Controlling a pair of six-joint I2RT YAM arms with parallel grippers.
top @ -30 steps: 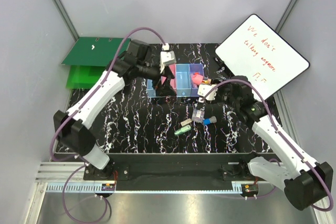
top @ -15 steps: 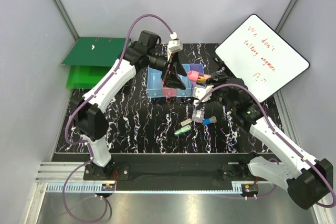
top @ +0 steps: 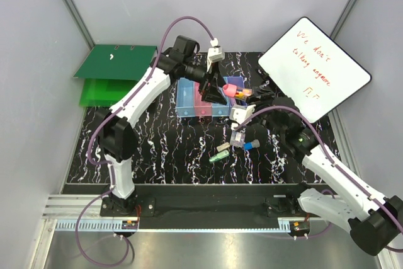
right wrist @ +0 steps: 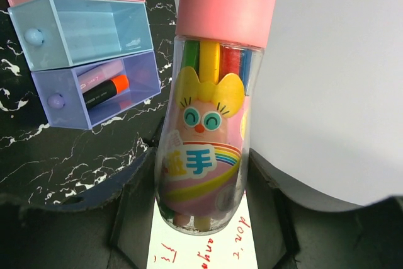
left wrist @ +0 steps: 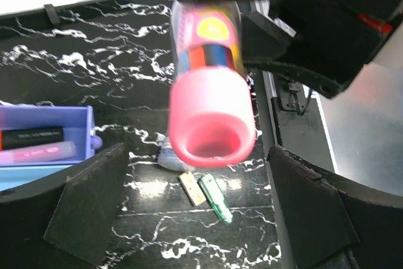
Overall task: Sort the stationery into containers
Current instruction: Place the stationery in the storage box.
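Observation:
My right gripper [top: 240, 101] [right wrist: 198, 196] is shut on the pink-capped tube [top: 229, 89] [right wrist: 211, 111] and holds it in the air beside the purple end of the containers [top: 191, 103]. The left gripper [top: 216, 91] [left wrist: 201, 218] hangs open above the containers, facing the tube's cap [left wrist: 211, 133], and is not touching it. Two markers lie in the purple bin [right wrist: 135, 89] [left wrist: 85, 131]. A green piece [top: 218, 155] [left wrist: 215, 198], a beige piece [top: 222, 147] [left wrist: 189, 187], a clear piece [top: 237, 138] and a blue-capped piece [top: 252, 145] lie loose on the mat.
A whiteboard [top: 315, 67] [right wrist: 327, 67] leans at the back right, close behind the right gripper. Green binders [top: 113, 74] lie at the back left. The marbled black mat [top: 157, 149] covers the table.
The left arm has swung right over the containers, its open gripper now close to the tube. The right gripper has carried the tube slightly up and left.

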